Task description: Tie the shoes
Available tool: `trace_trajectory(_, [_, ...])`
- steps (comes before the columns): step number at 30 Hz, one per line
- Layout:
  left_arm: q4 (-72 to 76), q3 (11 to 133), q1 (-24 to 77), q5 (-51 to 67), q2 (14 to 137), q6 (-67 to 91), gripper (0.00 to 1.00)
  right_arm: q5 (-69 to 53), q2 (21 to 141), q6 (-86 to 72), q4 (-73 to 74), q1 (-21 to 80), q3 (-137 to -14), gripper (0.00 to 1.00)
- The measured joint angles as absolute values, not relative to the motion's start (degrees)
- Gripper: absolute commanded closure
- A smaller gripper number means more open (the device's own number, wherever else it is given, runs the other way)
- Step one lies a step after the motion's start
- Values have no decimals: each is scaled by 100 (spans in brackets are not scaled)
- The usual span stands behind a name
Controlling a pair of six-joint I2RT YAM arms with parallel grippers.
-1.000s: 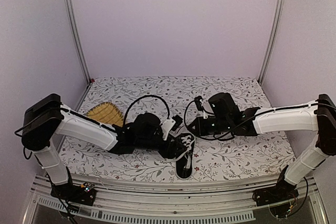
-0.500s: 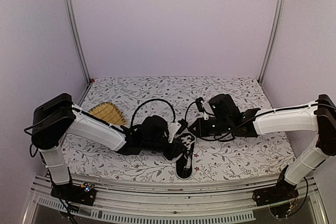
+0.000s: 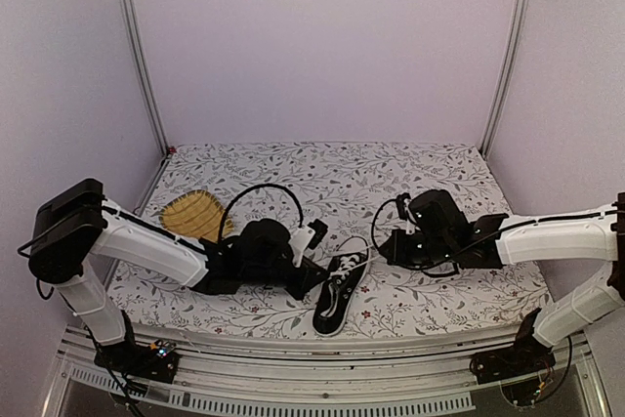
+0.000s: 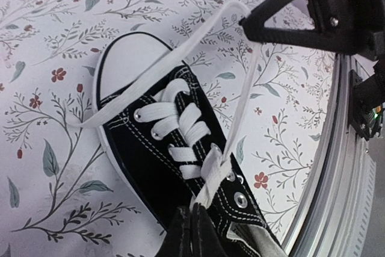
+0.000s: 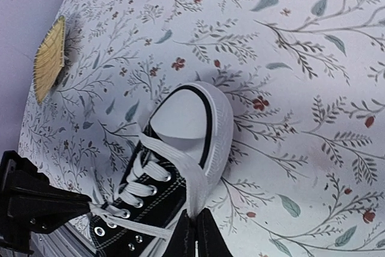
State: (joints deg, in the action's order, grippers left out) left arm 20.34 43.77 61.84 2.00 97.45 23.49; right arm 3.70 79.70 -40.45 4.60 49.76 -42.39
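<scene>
The black shoe with white toe cap lies near the table's front edge, toe pointing away from the arms. My left gripper sits at its left side. In the left wrist view that gripper is shut on a white lace by the top eyelets. My right gripper hangs to the shoe's right. In the right wrist view it is shut on the other lace, which crosses the toe cap. In the left wrist view this lace runs taut to the right gripper's tip.
A yellow woven mat lies at the left of the flowered table cover, behind the left arm. The table's metal front rail runs just below the shoe's heel. A black cable loops above the left wrist.
The left gripper has shut on a lace and drawn back to the left. The right gripper moved right with its lace. The shoe's toe swung round to the right.
</scene>
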Motion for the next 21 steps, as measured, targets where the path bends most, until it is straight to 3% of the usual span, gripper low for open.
trace_trajectory(16, [2067,4311,6208,209,9944,2359,99,947,7113,-4901,1264,4932,-3301,98])
trace_trajectory(18, [2064,4311,6208,224,9988,2327,85,823,7063,-4904,1192,4932,-3199,95])
trace_trajectory(21, [2029,4300,6198,303,10005,2279,68,375,6984,-4630,856,4932,-3030,76])
